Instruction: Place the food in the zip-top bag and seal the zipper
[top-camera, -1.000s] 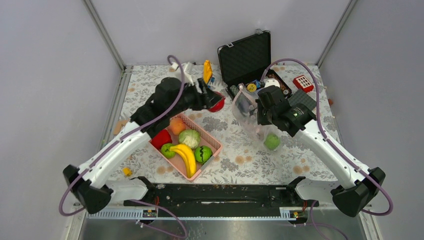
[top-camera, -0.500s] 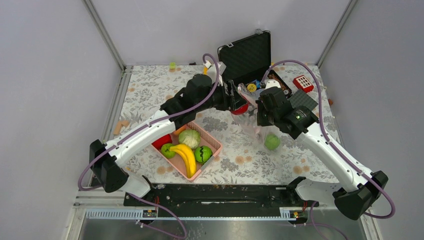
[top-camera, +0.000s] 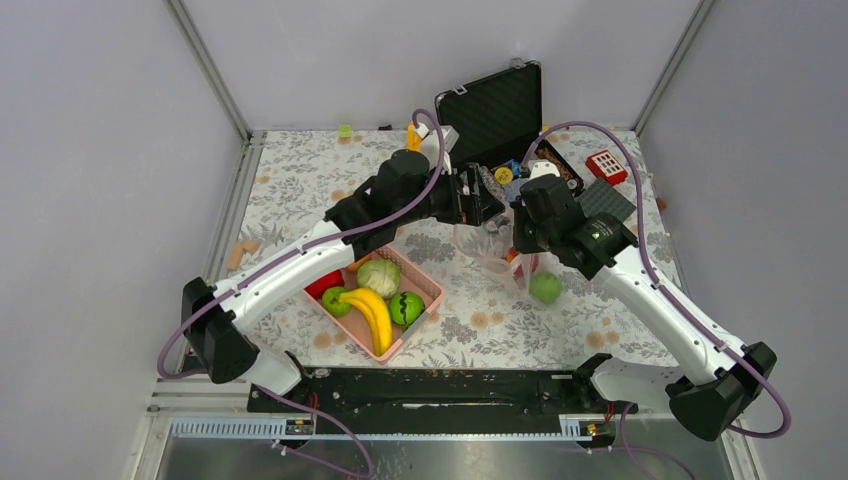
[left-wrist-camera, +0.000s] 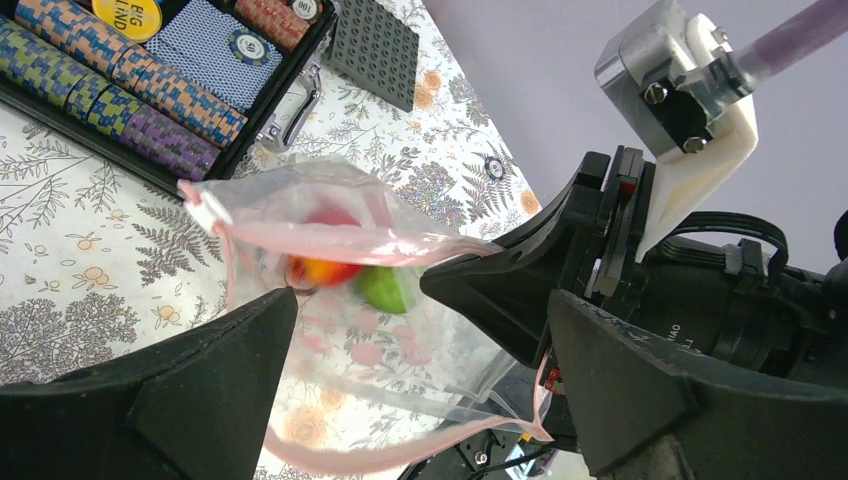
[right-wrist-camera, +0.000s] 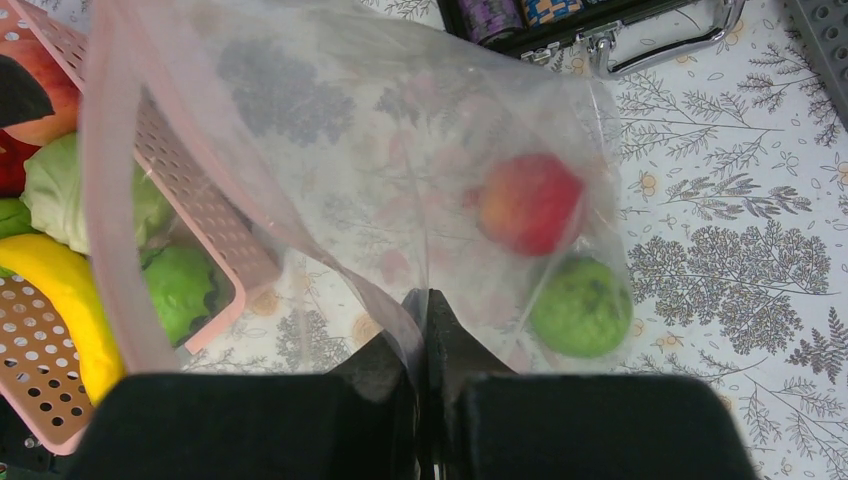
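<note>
Dropped apple (right-wrist-camera: 530, 203), apparently red-orange, inside clear zip-top bag (right-wrist-camera: 330, 150).

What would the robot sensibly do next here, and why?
Probably draw the left end effector back to the pink basket for another piece: it hangs open and empty over the zip-top bag, which the right end effector holds open with only a red apple and green fruit inside.

bright even light, faint soft shadows, red apple (right-wrist-camera: 528, 203) blurred in wrist views
</note>
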